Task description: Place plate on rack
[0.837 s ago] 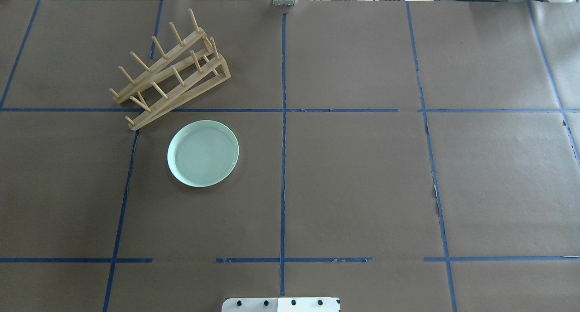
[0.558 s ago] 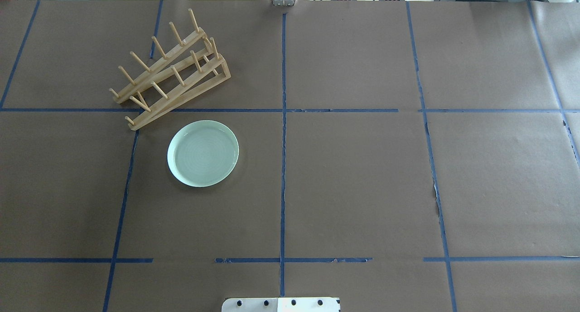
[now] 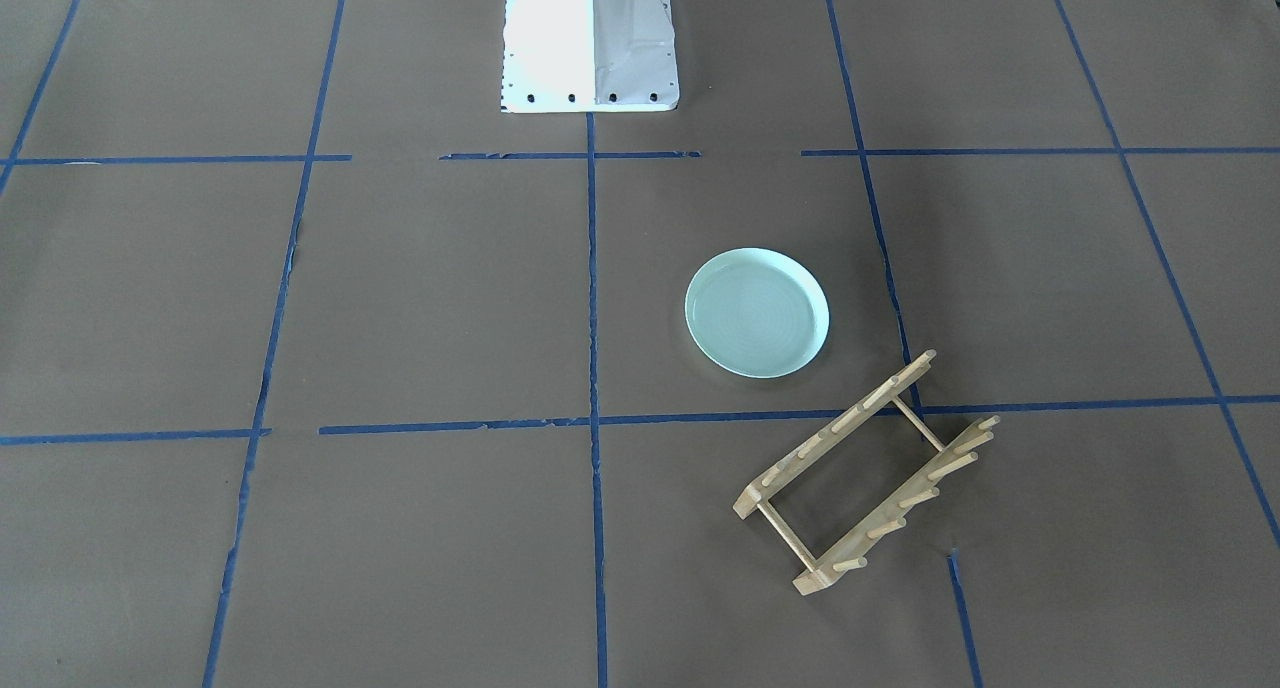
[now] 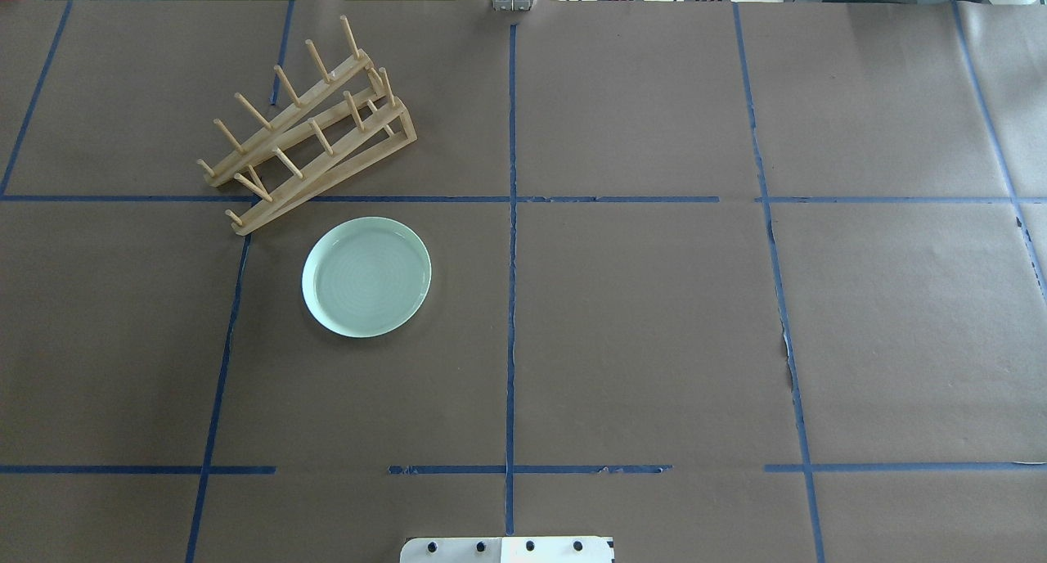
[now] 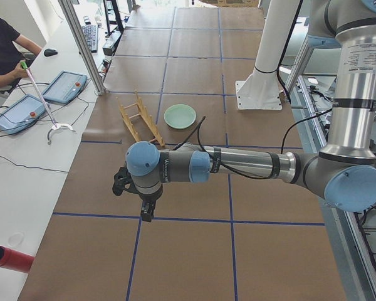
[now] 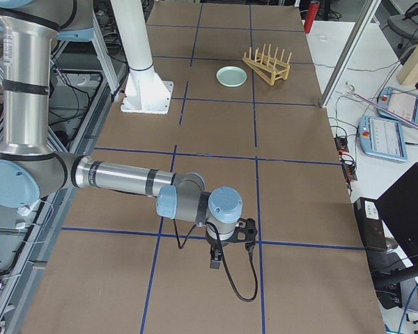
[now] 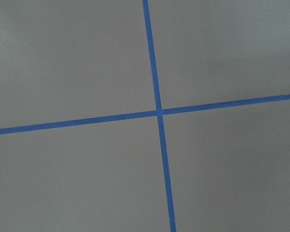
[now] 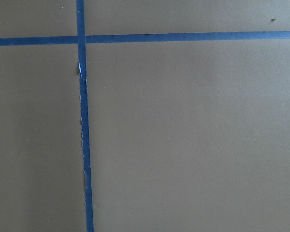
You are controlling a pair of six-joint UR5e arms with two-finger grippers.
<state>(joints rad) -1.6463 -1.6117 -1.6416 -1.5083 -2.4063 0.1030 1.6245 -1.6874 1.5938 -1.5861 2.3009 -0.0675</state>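
The pale mint-green plate [image 4: 366, 276] lies flat on the brown paper, left of the centre line. It also shows in the front-facing view [image 3: 757, 312] and both side views [image 5: 180, 116] [image 6: 231, 76]. The light-wood rack [image 4: 343, 168] stands empty just beyond it, set at an angle [image 3: 835, 433] [image 5: 140, 119] [image 6: 268, 66]. My left gripper [image 5: 147, 210] hangs over bare paper far from both, and so does my right gripper [image 6: 216, 261] at the other end. Each shows only in a side view, so I cannot tell whether either is open or shut.
Blue tape lines grid the paper-covered table [image 4: 638, 326]. The robot's white base [image 3: 588, 38] stands at the near middle edge. An operator [image 5: 3, 50] sits with tablets beyond the far edge. A red cylinder [image 5: 9, 259] lies off the table's end.
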